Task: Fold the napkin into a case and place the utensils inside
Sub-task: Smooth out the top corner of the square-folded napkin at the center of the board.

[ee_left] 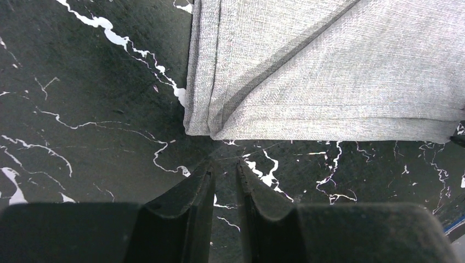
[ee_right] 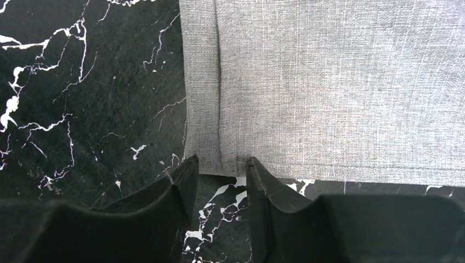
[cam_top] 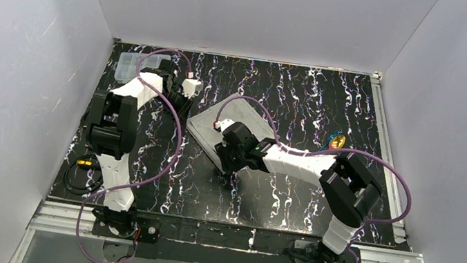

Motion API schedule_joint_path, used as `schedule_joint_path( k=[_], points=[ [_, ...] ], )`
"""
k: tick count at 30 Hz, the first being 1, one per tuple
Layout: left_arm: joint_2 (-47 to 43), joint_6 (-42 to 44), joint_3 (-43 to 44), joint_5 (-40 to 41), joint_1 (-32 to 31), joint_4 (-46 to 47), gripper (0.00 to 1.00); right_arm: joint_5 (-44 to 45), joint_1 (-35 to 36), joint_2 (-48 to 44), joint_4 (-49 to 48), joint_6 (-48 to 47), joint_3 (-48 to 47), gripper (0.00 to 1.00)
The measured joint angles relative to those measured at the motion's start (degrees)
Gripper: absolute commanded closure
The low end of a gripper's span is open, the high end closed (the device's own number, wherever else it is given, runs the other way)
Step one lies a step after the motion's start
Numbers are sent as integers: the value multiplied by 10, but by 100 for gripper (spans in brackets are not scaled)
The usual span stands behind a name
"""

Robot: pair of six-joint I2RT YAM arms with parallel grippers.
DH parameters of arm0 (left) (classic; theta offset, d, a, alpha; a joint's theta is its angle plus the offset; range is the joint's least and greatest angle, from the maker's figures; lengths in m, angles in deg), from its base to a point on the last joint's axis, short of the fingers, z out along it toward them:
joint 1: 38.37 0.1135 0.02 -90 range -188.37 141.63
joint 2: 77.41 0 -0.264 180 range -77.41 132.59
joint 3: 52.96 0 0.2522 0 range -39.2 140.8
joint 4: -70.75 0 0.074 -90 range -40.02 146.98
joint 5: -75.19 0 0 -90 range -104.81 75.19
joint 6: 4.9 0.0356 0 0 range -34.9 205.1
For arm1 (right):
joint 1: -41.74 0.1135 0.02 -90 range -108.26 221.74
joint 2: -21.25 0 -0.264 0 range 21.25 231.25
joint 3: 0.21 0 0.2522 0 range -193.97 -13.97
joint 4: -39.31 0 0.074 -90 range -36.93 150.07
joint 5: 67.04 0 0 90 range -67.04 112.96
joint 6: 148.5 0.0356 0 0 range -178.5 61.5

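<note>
Just ahead of the left gripper (ee_left: 225, 169), apart from its tips, lies one corner of the soft light-grey woven cloth napkin (ee_left: 329, 82). It is flat on the black white-veined marble-pattern table (ee_left: 82, 109), in layers, with a diagonal fold running into that corner. Left jaws stand narrow with only bare table showing between them, so they hold nothing.

At the right gripper (ee_right: 219, 164) the napkin's near edge meets the fingertips. A narrow folded strip (ee_right: 200, 82) runs straight away from the left-hand fingertip. Right jaws stand about half apart. The cloth edge sits at the mouth of the gap but we see no pinch on it.

Well off to the right of the right gripper, clear of the cloth, lie the small shiny metal utensils (cam_top: 335, 141). We make out a blue glint and a gold one, too small to separate.

Our reading is that the case is part-made, with another fold to come and the utensils not yet in.

Notes for doing this step well:
- The right gripper should get its lower finger under every layer at the edge, strip included. Then it should close fully before any lift, or the top layer alone may peel up.
- The left jaws look too narrow to take the stacked corner. We would widen them before advancing, or the tips may push the corner and spoil the fold.
- We would raise both ends together and low, keep the edge taut between the grippers, and lay it down square.
</note>
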Motion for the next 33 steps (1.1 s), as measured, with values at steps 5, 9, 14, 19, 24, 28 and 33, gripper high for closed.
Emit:
schedule_joint_path(
  k=[5,9,14,19,24,28,33],
  points=[
    [16,-4,1,0,0,1,82,6,0,0,0,0,0,59],
    [26,-11,9,0,0,3,82,8,0,0,0,3,0,61],
    [36,-15,25,-4,0,-4,82,8,0,0,-1,4,0,62],
    [34,-7,30,-15,0,-34,82,8,0,0,-1,4,0,63],
    [27,-4,32,-31,0,-53,82,7,0,0,-2,5,0,64],
    [27,-11,41,-35,0,-50,82,8,0,0,-2,7,0,64],
    [30,-23,47,-30,0,-28,82,8,0,0,-2,9,0,65]
  ],
)
